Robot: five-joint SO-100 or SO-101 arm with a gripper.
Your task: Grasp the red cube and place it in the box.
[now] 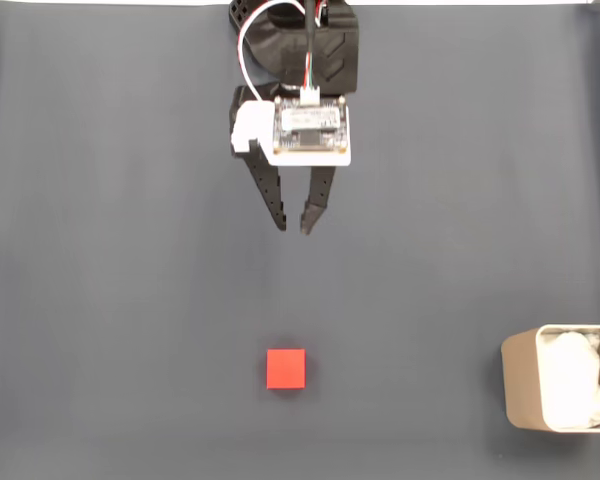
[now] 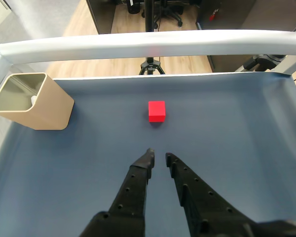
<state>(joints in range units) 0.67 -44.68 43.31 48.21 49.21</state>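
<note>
Presumably light and rigid, the red cube (image 1: 286, 368) sits alone on the dark table (image 1: 100, 300), well apart from the claw (image 1: 293, 228), whose jaws stand nearly closed on nothing; its matte, flat faces should grip well if taken across two opposite sides. Far off at the table's edge, the box (image 1: 520, 385) is cut off by the fixed view's frame, its white paper lining (image 1: 575, 385) only partly visible.
</note>
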